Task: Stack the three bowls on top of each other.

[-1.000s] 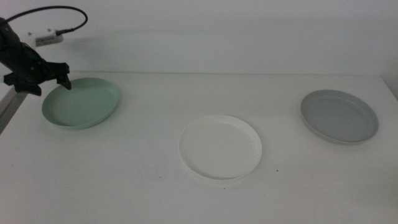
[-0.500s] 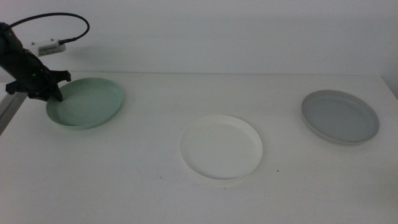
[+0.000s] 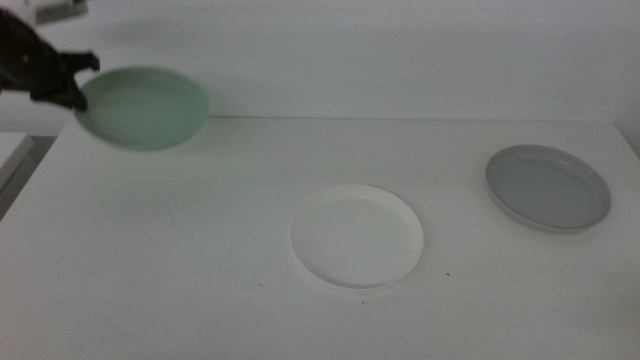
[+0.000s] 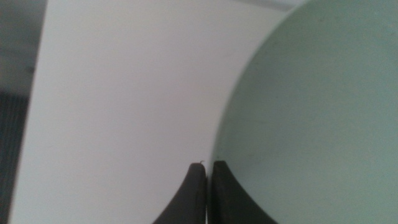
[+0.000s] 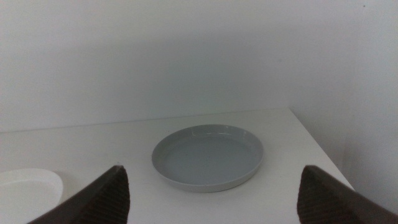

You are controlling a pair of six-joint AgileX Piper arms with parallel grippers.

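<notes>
My left gripper [image 3: 78,92] is shut on the left rim of the mint green bowl [image 3: 145,108] and holds it tilted in the air above the table's far left corner. In the left wrist view the jaws pinch the green bowl's [image 4: 311,118] edge, the left gripper [image 4: 209,167] closed tight. The white bowl [image 3: 356,237] lies flat at the table's middle. Far right on the table sits the grey bowl [image 3: 547,187], seen too in the right wrist view as the grey bowl [image 5: 208,155]. My right gripper [image 5: 214,180] stands open, back from the grey bowl, and is out of the middle view.
The white table [image 3: 200,270] ends at a pale back wall. Its left edge [image 3: 30,170] drops off beside the left arm. The table's right corner [image 5: 311,149] lies close to the grey bowl.
The left gripper has lifted the mint green bowl off the table, up and slightly right, over the last second. The white and grey bowls have not moved.
</notes>
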